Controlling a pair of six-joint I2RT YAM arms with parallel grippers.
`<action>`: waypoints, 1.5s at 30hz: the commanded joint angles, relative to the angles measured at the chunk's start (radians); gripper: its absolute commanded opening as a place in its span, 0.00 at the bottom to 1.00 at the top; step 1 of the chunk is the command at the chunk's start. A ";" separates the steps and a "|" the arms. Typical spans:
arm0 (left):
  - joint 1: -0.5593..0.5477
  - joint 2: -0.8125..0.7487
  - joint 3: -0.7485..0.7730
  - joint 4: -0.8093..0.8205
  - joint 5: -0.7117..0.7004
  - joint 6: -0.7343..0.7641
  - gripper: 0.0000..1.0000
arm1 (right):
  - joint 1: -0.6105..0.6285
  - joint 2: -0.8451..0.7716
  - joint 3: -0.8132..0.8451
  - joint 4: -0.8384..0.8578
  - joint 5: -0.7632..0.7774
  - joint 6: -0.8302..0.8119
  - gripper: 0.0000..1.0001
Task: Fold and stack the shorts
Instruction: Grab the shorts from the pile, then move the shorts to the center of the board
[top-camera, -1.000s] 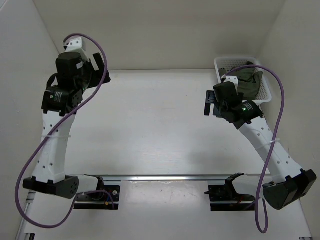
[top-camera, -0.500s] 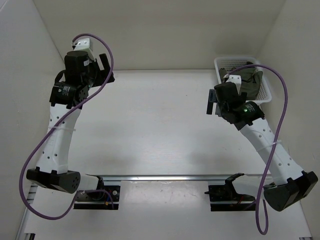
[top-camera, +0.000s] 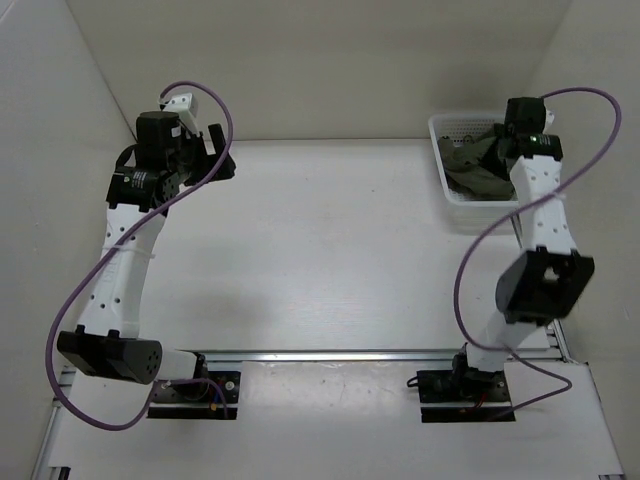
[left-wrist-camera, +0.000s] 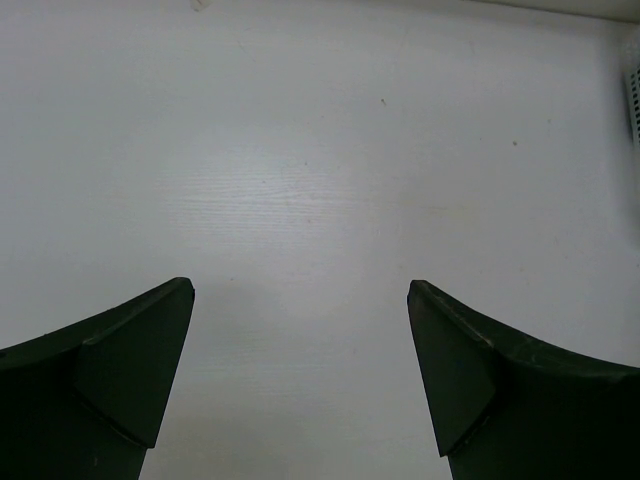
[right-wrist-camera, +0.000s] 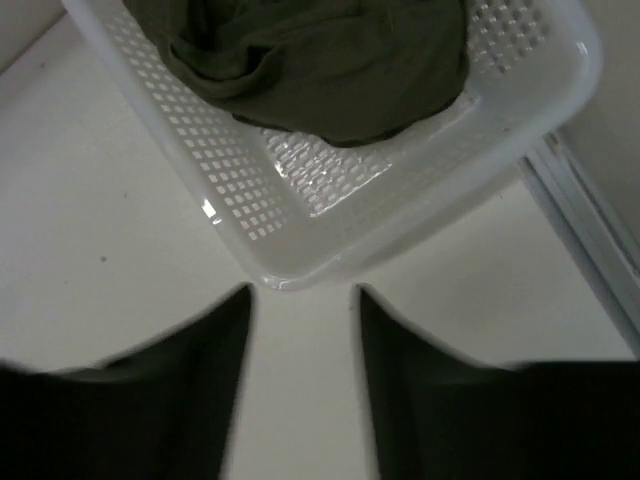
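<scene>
The right arm has swung from just in front of the basket (right-wrist-camera: 480, 170) to over it, its gripper (right-wrist-camera: 305, 295) narrowed yet apart and empty, short of the shorts (right-wrist-camera: 320, 60) heaped inside, so picking-up barely begins, while the left gripper (left-wrist-camera: 300, 290) gapes wide over the table (left-wrist-camera: 300, 120).

The soft fabric shorts (right-wrist-camera: 320, 60) are plain dark olive-green, the rectangular plastic basket (right-wrist-camera: 300, 230) white with a grid of small square holes, the flat table (left-wrist-camera: 320, 150) off-white with faint grain, the robot arms (top-camera: 125, 270) white with black joints, their cables (top-camera: 458, 295) purple, and the fingers of the left gripper (left-wrist-camera: 300, 320) and the right gripper (right-wrist-camera: 303, 330) black.
</scene>
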 joint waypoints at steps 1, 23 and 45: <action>-0.006 -0.024 -0.052 -0.010 0.047 -0.020 0.99 | -0.071 0.185 0.190 -0.001 -0.171 0.042 0.97; -0.015 0.093 0.042 -0.127 0.042 -0.064 0.99 | -0.125 0.697 0.665 0.000 -0.299 0.146 0.00; 0.027 -0.123 0.151 -0.276 -0.021 -0.122 0.99 | 0.432 -0.294 -0.116 0.096 -0.509 -0.072 0.43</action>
